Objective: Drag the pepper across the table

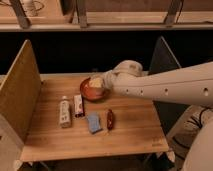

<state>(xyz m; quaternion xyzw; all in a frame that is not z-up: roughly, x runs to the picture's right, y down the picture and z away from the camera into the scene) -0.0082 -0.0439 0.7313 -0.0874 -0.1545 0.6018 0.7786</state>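
Observation:
The pepper [110, 119] is small, dark red and glossy. It lies lengthwise on the light wooden table [135, 127], right of the middle and near the front. My white arm reaches in from the right. My gripper [100, 81] hangs over the red-brown bowl [92, 90] at the back of the table, well behind the pepper and apart from it. The arm's wrist covers part of the bowl.
A blue sponge-like pad [93, 122] lies just left of the pepper. A red-and-white box [78, 105] and a white tube [64, 111] lie further left. Upright panels stand at the left [19, 90] and right [162, 57] edges. The robot's base [197, 145] is at the right.

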